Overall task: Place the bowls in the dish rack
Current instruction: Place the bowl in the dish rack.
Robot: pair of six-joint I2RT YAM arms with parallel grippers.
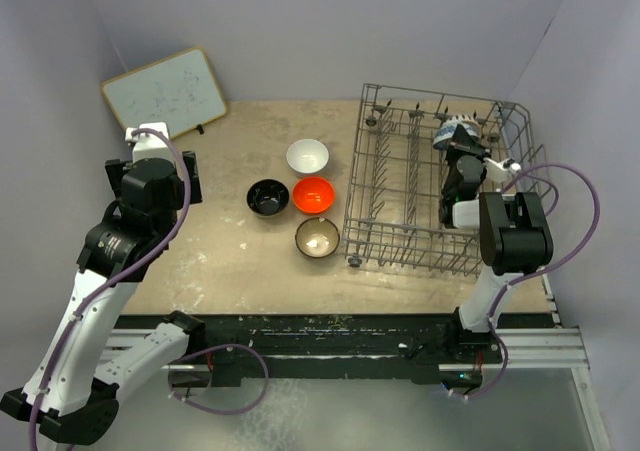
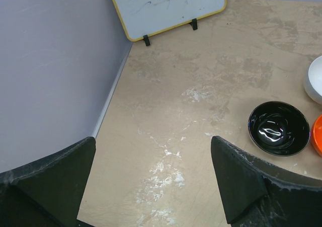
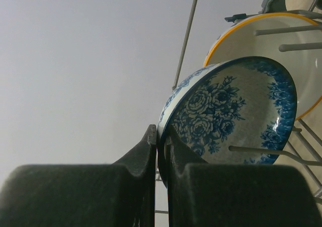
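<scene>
- Gripping the blue bowl (image 3: 226,111) by its rim, the right jaws are clamped almost together, one on each side of the bowl's wall.
- We see that bowl tilted up on its edge in the far right part of the rack (image 1: 395,201). Its flowered inside is turned toward the right wrist camera.
- One tine crosses in front of the bowl's lower part in the right wrist view.
- Just behind the blue bowl, a cream bowl (image 3: 261,41) with a yellow-orange rim also stands on edge among the tines. We cannot tell whether the two touch.
- From above, the right arm (image 1: 510,231) reaches over the near right side of the rack to the blue bowl.
- The rack takes up the right half of the bench (image 1: 240,271).
- Four bowls stand mouth up on the bench just left of the rack.
- The white bowl (image 1: 307,156) is the farthest of them from the arms.
- The black bowl (image 1: 268,198) and the orange bowl (image 1: 314,194) stand side by side in the middle. We cannot tell whether they touch.
- The brown bowl (image 1: 317,238), pale inside, is nearest the arms and lies close to the rack's near left corner.
- The left jaws stand wide apart and hold nothing. They hang over bare bench by the left wall, and the black bowl is off to their right in the left wrist view.
- The left arm (image 1: 130,211) is well apart from all the bowls.
- A board (image 1: 165,93) with a yellow frame leans at the far left corner of the bench.
</scene>
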